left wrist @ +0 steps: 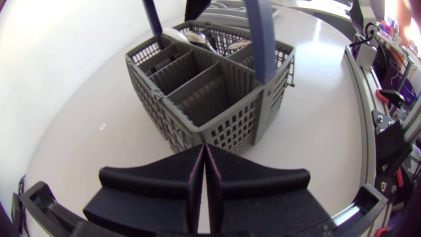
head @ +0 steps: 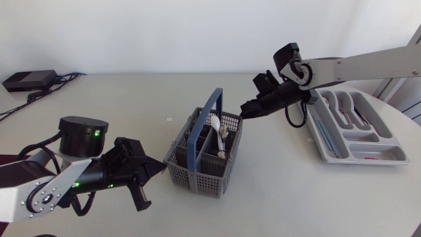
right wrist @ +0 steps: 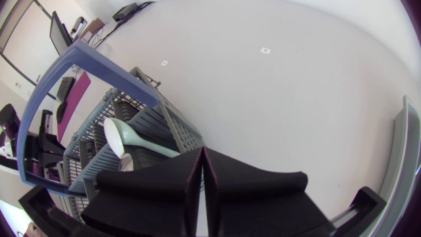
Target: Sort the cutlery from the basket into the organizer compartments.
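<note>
the basket (head: 191, 174) stands at mid-table, with a spoon (head: 216, 126) upright in its far compartment. the organizer (head: 388, 151) lies to its right, well apart, with cutlery (head: 342, 108) in its compartments. the left gripper (head: 160, 168) is just beside the basket's left corner; the right gripper (head: 245, 112) is over its far right rim.

Handle of the spoon (right wrist: 122, 135) runs down into the basket — pieces in the organizer (head: 362, 160) too small to tell.
</note>
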### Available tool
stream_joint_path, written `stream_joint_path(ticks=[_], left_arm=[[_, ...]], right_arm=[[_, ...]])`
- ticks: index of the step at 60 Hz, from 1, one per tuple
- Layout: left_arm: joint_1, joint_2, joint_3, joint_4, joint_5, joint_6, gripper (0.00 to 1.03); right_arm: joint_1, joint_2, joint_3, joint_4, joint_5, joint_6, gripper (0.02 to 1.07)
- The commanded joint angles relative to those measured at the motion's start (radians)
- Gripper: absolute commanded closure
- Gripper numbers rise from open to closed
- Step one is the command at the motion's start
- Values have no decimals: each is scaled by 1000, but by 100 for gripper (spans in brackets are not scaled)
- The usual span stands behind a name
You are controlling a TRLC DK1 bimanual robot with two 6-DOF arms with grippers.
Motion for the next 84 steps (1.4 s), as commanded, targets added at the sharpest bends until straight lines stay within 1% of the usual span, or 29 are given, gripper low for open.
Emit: stream_joint_path(ticks=[1,7,13,17,20,29,35,45,56,73,84], left_arm=[[-36,-75,-35,-41,18,28,100],[-82,-140,-41,-110,35,36,100],[-142,-147,-38,-148,51,38,100],[-177,-123,-38,-134,53,36,100],[-189,-78,-32,-108,51,32,100],[-189,70,10,-29,48,35,100],[-183,123,33,5,30,35,100],[-140,161,42,76,13,35,100],[-66,192,48,120,10,50,100],[44,255,85,165,10,91,100],[118,327,166,168,27,111,100]], right_arm=[[3,4,-3,-7,-11,0,101],[5,15,10,-7,-11,3,101],[6,29,19,-6,-6,5,101],[11,35,20,-6,-4,6,101],[12,35,22,-4,-4,8,101],[18,35,28,-7,-6,9,101],[18,35,30,-10,-6,9,101],[23,26,7,-12,-7,3,101],[32,-25,-55,-10,-12,-5,101],[47,-167,-196,-6,-14,-3,101],[97,-249,-260,-10,-14,14,101]])
